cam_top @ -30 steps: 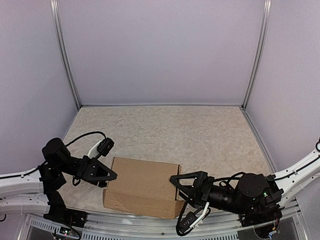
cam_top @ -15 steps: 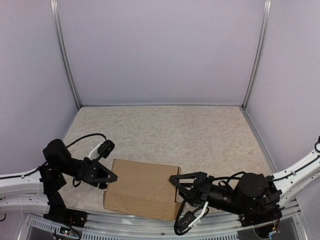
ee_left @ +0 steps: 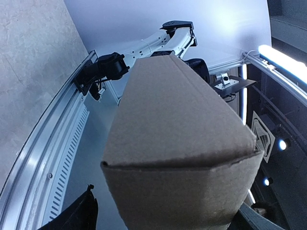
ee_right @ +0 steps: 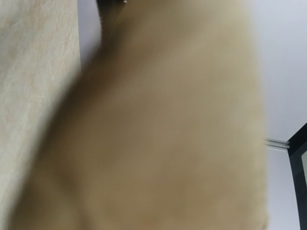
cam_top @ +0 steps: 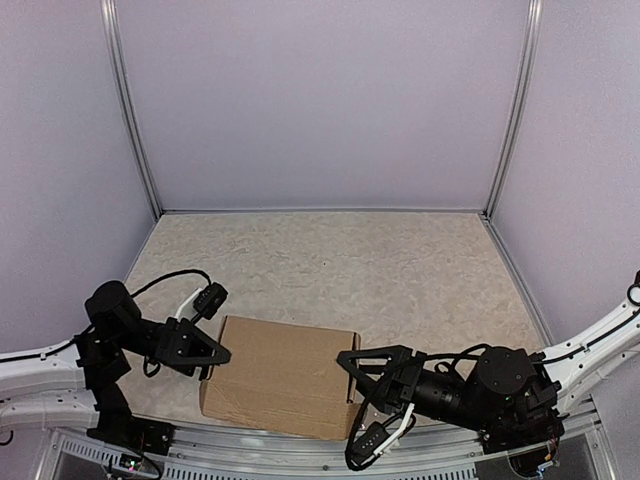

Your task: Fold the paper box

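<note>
Overhead view: you see the paper box (cam_top: 285,370), closed into a plain brown oblong, up in the air over the 6 o'clock edge of the table (cam_top: 330,260), with your left gripper (cam_top: 208,358) at its 9 o'clock end and your right gripper (cam_top: 350,372) at its 3 o'clock end. Left wrist view: your jaws stand wide around the box's end, a strip of background showing between one finger (ee_left: 81,215) and the cardboard, so nothing is clamped. Right wrist view: blurred cardboard fills the frame, and you cannot tell how far those jaws are open or whether they grip.
</note>
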You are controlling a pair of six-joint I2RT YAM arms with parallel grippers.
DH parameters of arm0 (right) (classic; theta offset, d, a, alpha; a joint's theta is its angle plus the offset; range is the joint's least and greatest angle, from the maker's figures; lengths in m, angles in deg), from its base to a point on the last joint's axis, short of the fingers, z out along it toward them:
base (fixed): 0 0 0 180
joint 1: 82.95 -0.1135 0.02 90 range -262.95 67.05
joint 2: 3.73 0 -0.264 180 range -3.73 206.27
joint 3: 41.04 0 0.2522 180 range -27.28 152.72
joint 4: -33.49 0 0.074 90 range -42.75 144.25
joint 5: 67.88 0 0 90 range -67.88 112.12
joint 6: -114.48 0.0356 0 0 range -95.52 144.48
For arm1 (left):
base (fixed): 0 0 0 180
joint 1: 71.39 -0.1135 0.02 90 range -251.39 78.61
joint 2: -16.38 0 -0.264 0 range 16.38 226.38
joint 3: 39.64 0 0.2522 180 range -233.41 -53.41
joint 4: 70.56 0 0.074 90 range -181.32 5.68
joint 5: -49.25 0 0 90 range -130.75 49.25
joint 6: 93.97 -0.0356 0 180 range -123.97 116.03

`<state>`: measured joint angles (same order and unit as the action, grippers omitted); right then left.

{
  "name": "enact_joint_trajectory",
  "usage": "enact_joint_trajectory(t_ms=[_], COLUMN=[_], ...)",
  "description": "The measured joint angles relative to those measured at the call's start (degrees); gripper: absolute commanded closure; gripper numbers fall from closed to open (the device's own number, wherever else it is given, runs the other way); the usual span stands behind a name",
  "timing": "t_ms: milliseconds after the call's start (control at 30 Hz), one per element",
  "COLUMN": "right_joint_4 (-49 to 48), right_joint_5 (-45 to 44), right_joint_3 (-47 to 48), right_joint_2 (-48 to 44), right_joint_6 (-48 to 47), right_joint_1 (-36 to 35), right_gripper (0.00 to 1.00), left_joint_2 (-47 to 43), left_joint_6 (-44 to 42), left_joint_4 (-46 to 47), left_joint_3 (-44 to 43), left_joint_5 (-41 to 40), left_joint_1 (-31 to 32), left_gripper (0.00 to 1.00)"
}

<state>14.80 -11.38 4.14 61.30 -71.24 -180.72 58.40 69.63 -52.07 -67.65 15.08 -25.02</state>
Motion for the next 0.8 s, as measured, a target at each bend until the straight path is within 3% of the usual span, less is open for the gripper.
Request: enact_joint_trajectory(t_ms=[67,233,367,533,800], right_joint_4=[-0.1,0.6,6.9,19.5,36.3], right_joint_5=[0.0,-0.6,-1.4,-0.5,12.0], right_joint_3=[0.0,0.0,0.9,4.9,10.1], right_joint_2=[0.0,-0.2,-1.1,-2.4,-4.5], right_joint_6=[0.6,3.9,10.2,22.9,49.5], right_joint_1=[0.0,0.0,0.0,1.2,12.5], right_gripper=[0.53,0.56,0.56,0.55,0.58], left_joint_2=[-1.2,-5.9,-8.8,-9.9,-8.3], left_joint_6=[-0.8,-5.8,-10.8,-17.6,-32.1], left_joint_4=[-2.1,-10.8,-19.1,-30.2,-49.8], left_joint_3=[0.0,-0.8,-3.2,-7.4,-17.9], left_joint_5=[-0.6,-2.0,-3.4,-5.2,-14.4], left_joint_1=[-0.1,-1.7,-5.2,-7.4,-7.2], left_gripper=[0.02,0.01,0.01,0.01,0.01])
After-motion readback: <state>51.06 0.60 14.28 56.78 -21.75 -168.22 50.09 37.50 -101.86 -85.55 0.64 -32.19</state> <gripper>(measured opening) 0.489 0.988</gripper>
